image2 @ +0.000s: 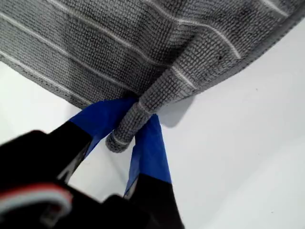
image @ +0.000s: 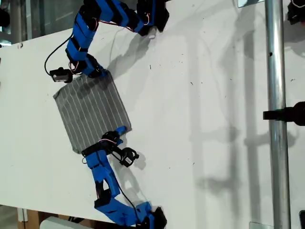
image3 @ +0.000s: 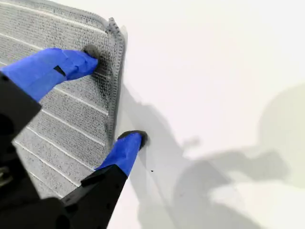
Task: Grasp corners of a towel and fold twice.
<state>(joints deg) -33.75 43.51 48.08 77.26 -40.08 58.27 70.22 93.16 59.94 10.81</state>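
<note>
The grey striped towel (image: 90, 112) lies flat on the white table (image: 200, 95) at the exterior view's left. My first gripper (image2: 138, 112) (image: 98, 71) is shut on one corner (image2: 126, 131), which is bunched into a roll between the blue fingers; this is the towel's upper corner in the exterior view. My second gripper (image3: 114, 98) (image: 117, 133) stands open astride the towel's edge close to another corner (image3: 112, 24) (image: 129, 126). One fingertip (image3: 86, 57) presses on the cloth (image3: 62, 109), the other (image3: 133, 139) touches the bare table.
A metal pole (image: 275, 95) with a black clamp (image: 288, 114) crosses the exterior view's right. The arms' bases sit at that view's top (image: 152, 14) and bottom (image: 143, 214). The table's edges run near that view's top and bottom.
</note>
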